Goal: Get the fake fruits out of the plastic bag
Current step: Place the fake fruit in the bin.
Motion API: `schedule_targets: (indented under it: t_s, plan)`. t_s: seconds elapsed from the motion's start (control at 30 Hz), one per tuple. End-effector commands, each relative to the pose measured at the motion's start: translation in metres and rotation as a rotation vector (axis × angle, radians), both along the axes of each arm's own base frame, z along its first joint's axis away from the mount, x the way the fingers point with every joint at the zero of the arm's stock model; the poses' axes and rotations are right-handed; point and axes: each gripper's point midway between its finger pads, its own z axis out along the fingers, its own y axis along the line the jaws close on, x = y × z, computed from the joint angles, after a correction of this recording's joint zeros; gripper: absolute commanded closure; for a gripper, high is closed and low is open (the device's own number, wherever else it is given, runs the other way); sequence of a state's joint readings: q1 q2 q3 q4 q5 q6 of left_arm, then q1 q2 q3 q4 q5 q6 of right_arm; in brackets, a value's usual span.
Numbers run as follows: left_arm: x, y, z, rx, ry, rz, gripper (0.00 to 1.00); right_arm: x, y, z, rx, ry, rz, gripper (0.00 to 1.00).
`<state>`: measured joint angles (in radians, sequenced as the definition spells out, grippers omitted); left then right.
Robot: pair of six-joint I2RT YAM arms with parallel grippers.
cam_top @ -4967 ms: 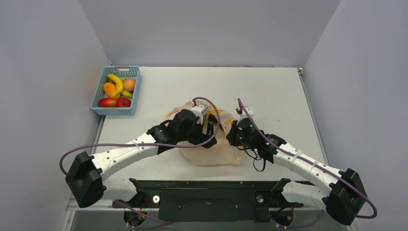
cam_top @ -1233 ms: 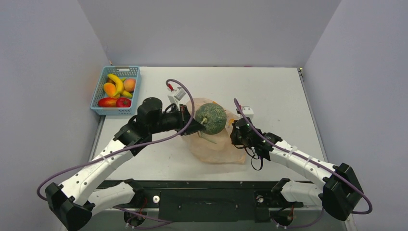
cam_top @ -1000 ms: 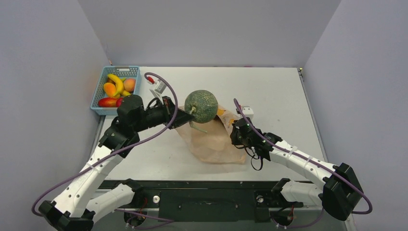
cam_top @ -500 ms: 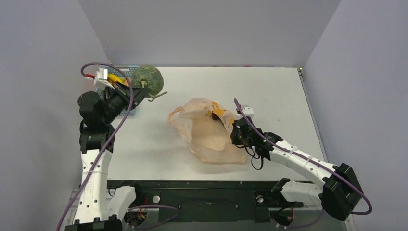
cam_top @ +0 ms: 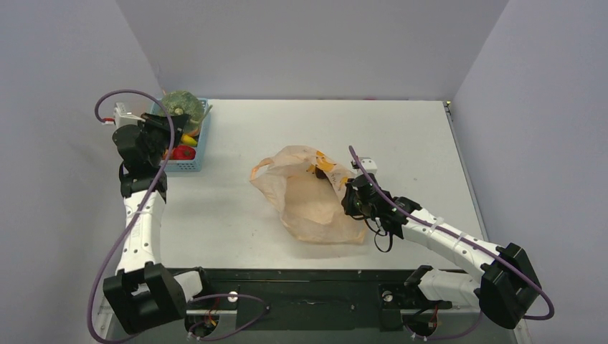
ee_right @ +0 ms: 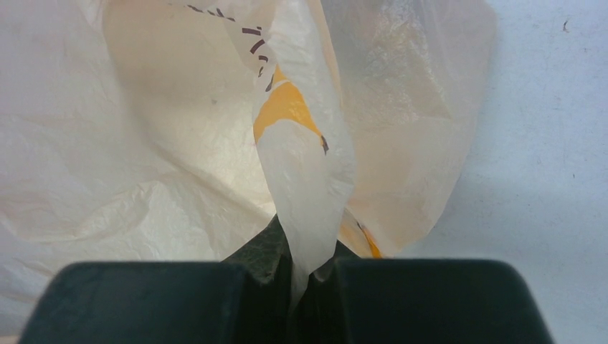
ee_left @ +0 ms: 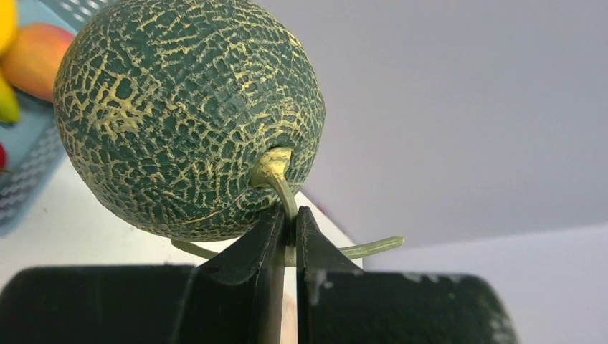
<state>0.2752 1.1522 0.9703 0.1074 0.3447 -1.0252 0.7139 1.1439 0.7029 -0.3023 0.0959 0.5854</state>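
A green netted melon (cam_top: 181,104) (ee_left: 188,115) hangs above the blue basket (cam_top: 188,165) at the far left of the table. My left gripper (ee_left: 288,217) (cam_top: 166,122) is shut on the melon's pale stem (ee_left: 276,172). The peach plastic bag (cam_top: 310,197) (ee_right: 179,129) lies crumpled at the table's middle, its mouth toward the left. My right gripper (ee_right: 310,258) (cam_top: 351,195) is shut on a fold of the bag's right edge. Other fake fruits show in the basket: a red one (cam_top: 183,153) and a yellow one (cam_top: 188,139).
The basket stands at the table's back-left corner, close to the left wall. A peach-coloured fruit (ee_left: 36,57) and the basket's mesh wall (ee_left: 29,179) show behind the melon in the left wrist view. A bag handle loop (cam_top: 259,172) sticks out to the left.
My left arm has swung the melon from inside the bag far left to above the basket. The bag has sagged flatter. My right gripper has kept its hold on the bag.
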Motion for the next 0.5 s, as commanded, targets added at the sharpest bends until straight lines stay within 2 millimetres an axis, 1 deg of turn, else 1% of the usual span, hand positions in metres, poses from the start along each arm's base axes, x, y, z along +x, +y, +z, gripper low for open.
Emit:
schedule_targets:
  t_s: [0.0, 0.03, 0.07, 0.1, 0.13, 0.17, 0.2, 0.23, 0.27, 0.3, 0.33, 0.37, 0.4, 0.43, 0.47]
  plan:
    - [0.035, 0.053, 0.001, -0.072, -0.07, 0.162, 1.0, 0.005, 0.002, 0.008, 0.033, -0.038, -0.001, 1.0]
    - [0.04, 0.063, 0.002, -0.077, -0.082, 0.178, 1.0, 0.006, 0.002, 0.008, 0.035, -0.036, -0.001, 1.0]
    - [0.051, 0.07, -0.005, -0.081, -0.072, 0.182, 1.0, 0.006, 0.002, 0.008, 0.037, -0.036, -0.001, 1.0]
    - [0.062, 0.08, -0.015, -0.081, -0.062, 0.185, 1.0, 0.006, 0.003, 0.008, 0.04, -0.035, 0.002, 1.0]
    - [0.069, 0.083, -0.009, -0.078, -0.076, 0.178, 1.0, 0.006, 0.003, 0.008, 0.04, -0.034, 0.002, 1.0]
    - [0.081, 0.093, -0.015, -0.079, -0.073, 0.183, 1.0, 0.006, 0.004, 0.008, 0.042, -0.033, 0.002, 1.0]
    - [0.086, 0.096, -0.015, -0.076, -0.079, 0.177, 1.0, 0.006, 0.004, 0.008, 0.044, -0.032, 0.003, 1.0]
    - [0.099, 0.102, -0.016, -0.067, -0.093, 0.172, 1.0, 0.007, 0.005, 0.007, 0.043, -0.03, 0.004, 1.0]
    - [0.105, 0.103, -0.017, -0.063, -0.095, 0.159, 1.0, 0.008, 0.005, 0.007, 0.043, -0.029, 0.003, 1.0]
    - [0.118, 0.108, -0.02, -0.061, -0.097, 0.151, 1.0, 0.008, 0.005, 0.006, 0.041, -0.028, 0.004, 1.0]
    - [0.123, 0.107, -0.019, -0.061, -0.105, 0.128, 1.0, 0.009, 0.005, 0.006, 0.041, -0.025, 0.003, 1.0]
    - [0.136, 0.111, -0.023, -0.063, -0.108, 0.118, 1.0, 0.01, 0.004, 0.005, 0.039, -0.022, 0.001, 1.0]
    - [0.141, 0.111, -0.025, -0.067, -0.108, 0.104, 1.0, 0.011, 0.004, 0.005, 0.041, -0.019, 0.0, 1.0]
    - [0.152, 0.115, -0.029, -0.071, -0.109, 0.097, 1.0, 0.012, 0.004, 0.005, 0.041, -0.018, 0.0, 1.0]
    - [0.157, 0.115, -0.03, -0.08, -0.109, 0.089, 1.0, 0.013, 0.004, 0.005, 0.043, -0.015, -0.001, 1.0]
